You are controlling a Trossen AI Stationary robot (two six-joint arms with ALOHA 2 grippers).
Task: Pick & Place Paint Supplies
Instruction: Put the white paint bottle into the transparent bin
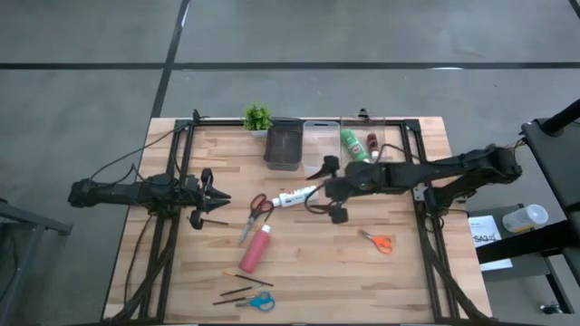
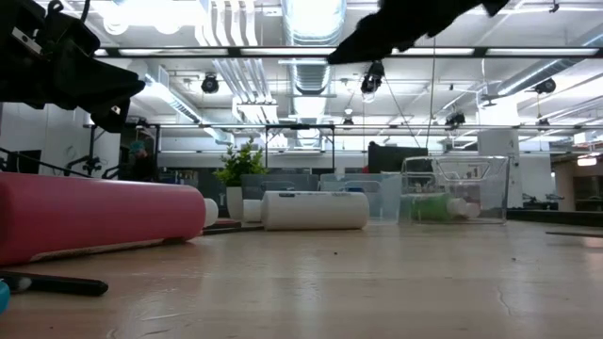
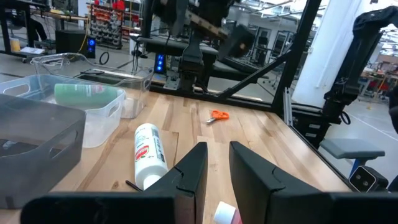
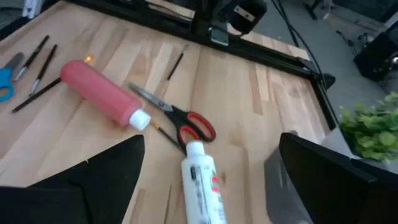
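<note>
Just beside the white plastic paint tube [image 1: 297, 196], at the end away from its cap, hangs the right gripper [image 1: 333, 189] with jaws spread wide and empty, apparently lined up to straddle the tube for a pick. On the tube's far side, past the red-handled scissors [image 1: 256, 215], waits the left gripper [image 1: 214, 205], fingers slightly parted, holding nothing.

Small potted plant [image 1: 257, 117] at table's [image 1: 408, 272] far edge, dark bin [image 1: 282, 145], clear bin [image 1: 319, 143] beside it
</note>
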